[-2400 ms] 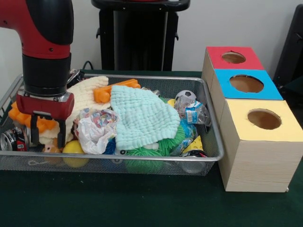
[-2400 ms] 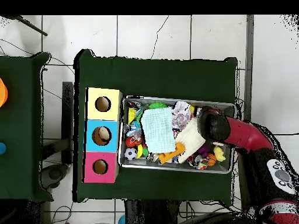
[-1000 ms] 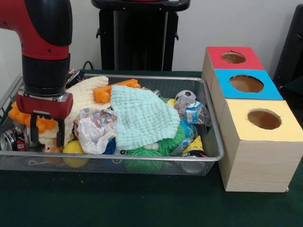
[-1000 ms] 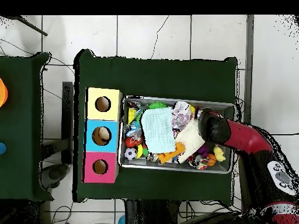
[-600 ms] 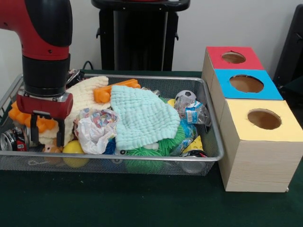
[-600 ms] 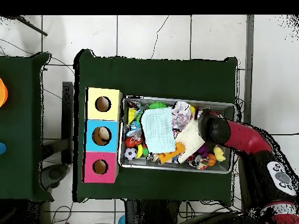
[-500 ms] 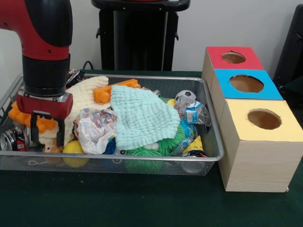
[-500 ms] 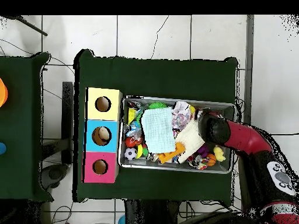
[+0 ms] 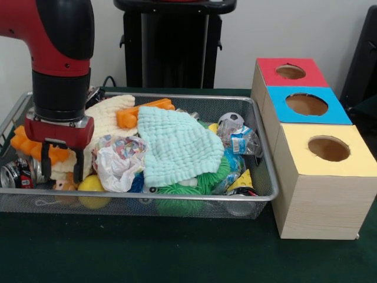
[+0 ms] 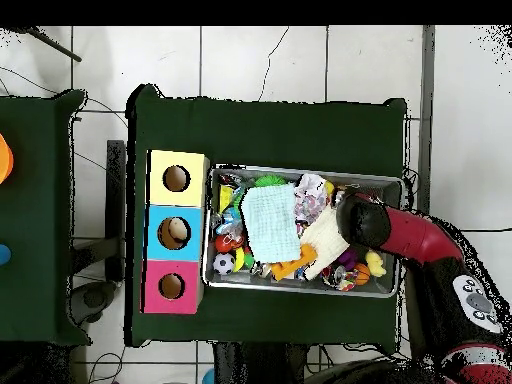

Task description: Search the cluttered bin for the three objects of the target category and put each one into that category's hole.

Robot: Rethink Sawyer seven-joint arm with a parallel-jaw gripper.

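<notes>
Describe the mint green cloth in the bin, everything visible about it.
The mint green cloth is a soft, puckered, waffle-textured fabric, lying loosely spread on top of the clutter near the middle of the wire mesh bin. It drapes in a rough rectangle, its top sloping down toward the front of the bin. It covers part of a green spiky ball, borders the crumpled patterned paper on one side, and meets the orange plastic toy behind it. Nothing rests on it. The gripper is well away from it.
</notes>
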